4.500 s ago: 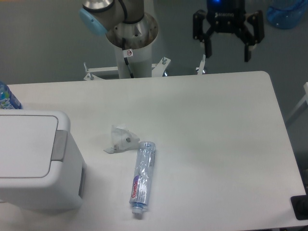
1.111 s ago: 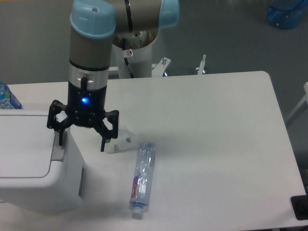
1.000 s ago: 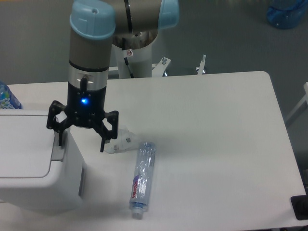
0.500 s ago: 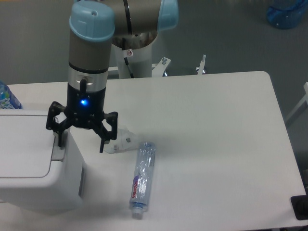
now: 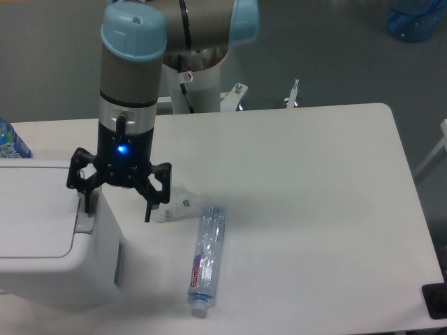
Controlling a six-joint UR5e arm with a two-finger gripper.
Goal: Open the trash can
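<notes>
Hiding the trash can (image 5: pixel 42 237) tab, the gripper (image 5: pixel 116 205) straddles its edge

The trash can (image 5: pixel 49 244), under and beside the gripper (image 5: pixel 117 201), looks like smooth white plastic with a soft sheen; its tab (image 5: pixel 84 222) is matt grey. The gripper is matt black. Just beside it lies a crumpled clear plastic scrap (image 5: pixel 176 203), then a glossy transparent crushed bottle (image 5: pixel 207 259). The table (image 5: pixel 307 209) is smooth, matt white.

arm vertical, hand (image 5: pixel 117 206) pointing down, fingers spread
</notes>
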